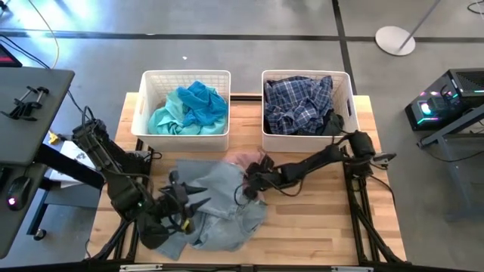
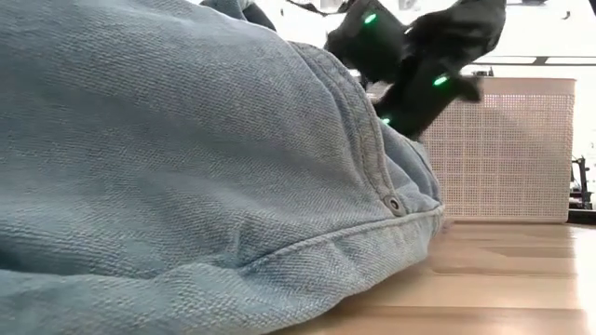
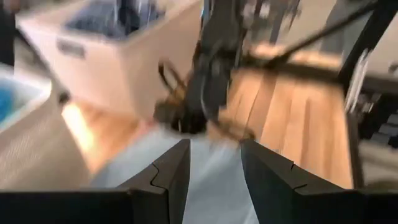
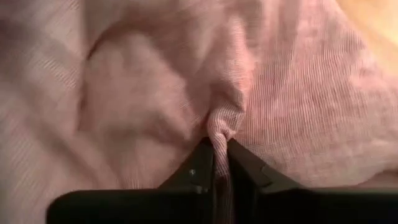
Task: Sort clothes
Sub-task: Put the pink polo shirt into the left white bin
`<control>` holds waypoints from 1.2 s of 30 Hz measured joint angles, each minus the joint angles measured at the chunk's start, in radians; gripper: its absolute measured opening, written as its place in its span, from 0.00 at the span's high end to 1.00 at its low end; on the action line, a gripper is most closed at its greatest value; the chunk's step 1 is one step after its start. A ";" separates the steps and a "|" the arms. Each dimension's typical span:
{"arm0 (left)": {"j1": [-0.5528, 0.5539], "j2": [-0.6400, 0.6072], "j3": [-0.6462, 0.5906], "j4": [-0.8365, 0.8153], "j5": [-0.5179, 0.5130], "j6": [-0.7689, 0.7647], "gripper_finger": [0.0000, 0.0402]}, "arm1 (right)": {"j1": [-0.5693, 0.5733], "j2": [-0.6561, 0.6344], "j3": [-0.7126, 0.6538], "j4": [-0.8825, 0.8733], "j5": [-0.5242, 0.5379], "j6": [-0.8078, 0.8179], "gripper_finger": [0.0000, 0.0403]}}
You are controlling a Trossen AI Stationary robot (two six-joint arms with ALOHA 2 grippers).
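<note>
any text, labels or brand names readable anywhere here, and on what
None can be read.
A grey patch on the plaid basket in the left wrist view may be a label or a handle slot; too blurred to tell.
The denim garment shows only a plain rivet.

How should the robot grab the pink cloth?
By a raised fold, coming down from above: the pink cloth lies flat and crumpled beside the denim garment, so wrinkles stick up. The right gripper is shut on such a fold.

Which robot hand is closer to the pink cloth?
The right hand: it is shut, pinching a fold of the pink cloth. The left hand is farther off, over the denim garment.
</note>
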 joint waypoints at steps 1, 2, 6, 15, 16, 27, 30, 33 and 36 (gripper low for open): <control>0.006 0.001 -0.004 0.068 -0.022 0.059 0.67 | 0.013 -0.025 -0.003 -0.017 0.006 -0.003 0.96; 0.015 0.002 -0.004 0.112 -0.031 0.110 0.67 | 0.030 -0.060 -0.010 -0.048 0.024 -0.003 0.95; 0.051 0.007 -0.005 0.144 -0.037 0.194 0.67 | 0.088 -0.285 -0.006 -0.068 0.150 -0.058 0.97; 0.125 0.012 -0.007 0.306 -0.128 0.437 0.67 | 0.241 -0.749 -0.004 0.244 0.324 -0.499 0.99; 0.137 0.012 -0.007 0.352 -0.127 0.495 0.67 | 0.252 -0.780 -0.004 0.289 0.318 -0.552 0.99; 0.304 0.026 -0.005 0.958 0.314 1.257 0.57 | 0.288 -0.919 -0.004 0.098 0.164 -0.544 0.99; 0.359 0.048 -0.005 1.049 0.458 1.321 0.51 | 0.320 -0.899 -0.004 -0.039 0.141 -0.414 0.99; 0.409 0.087 -0.005 1.060 0.582 1.339 0.44 | 0.378 -0.863 -0.005 -0.161 0.180 -0.253 0.99; 0.436 0.144 -0.005 1.034 0.620 1.304 0.39 | 0.452 -0.803 -0.003 -0.272 0.222 -0.040 0.99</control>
